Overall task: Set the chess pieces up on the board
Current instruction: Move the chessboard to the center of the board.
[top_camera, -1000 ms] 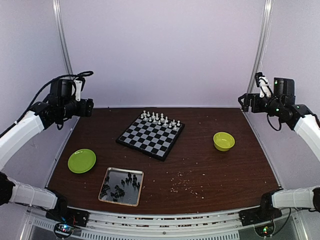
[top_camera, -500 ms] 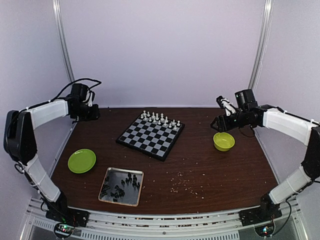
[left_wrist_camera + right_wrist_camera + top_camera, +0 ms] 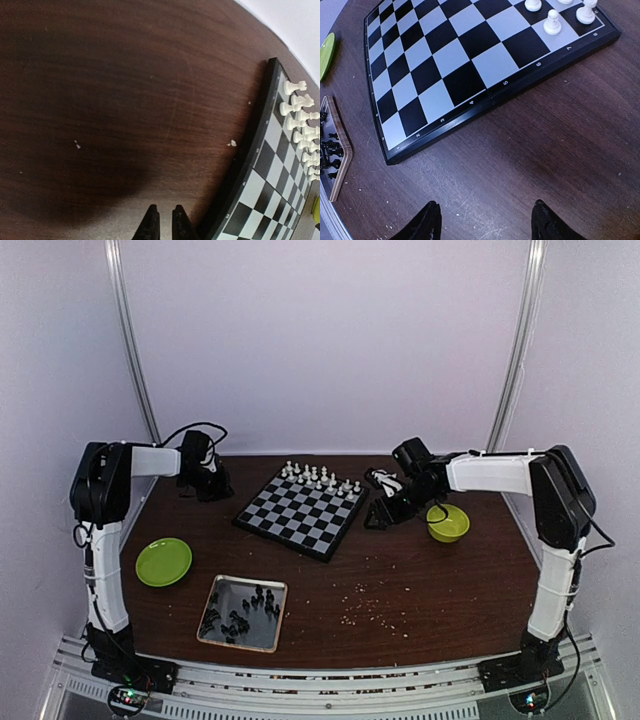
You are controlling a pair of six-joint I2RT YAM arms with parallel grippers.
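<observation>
The board [image 3: 300, 512] lies mid-table, turned at an angle, with white chess pieces [image 3: 318, 478] lined along its far edge. Black chess pieces [image 3: 245, 612] lie in a heap in a metal tray [image 3: 265, 632] near the front. My left gripper [image 3: 213, 488] hovers low over bare wood left of the board [image 3: 272, 165]; the left gripper [image 3: 165, 212] is shut to a narrow slit, holding nothing. White pieces [image 3: 300, 117] show along the board's rim. My right gripper [image 3: 378, 510] sits low by the board's right side; the right gripper [image 3: 485, 210] stands open and holds nothing, near the board [image 3: 445, 65] edge.
A green plate [image 3: 163, 561] rests at the left and a yellow-green bowl [image 3: 447, 522] at the right, just behind my right arm. Crumbs dot the wood in front of the board. The tray's corner [image 3: 340, 160] shows in the right wrist view.
Both arms have swung down and inward from high at the sides to low beside the board. The left jaws have closed from wide open to a slit.
</observation>
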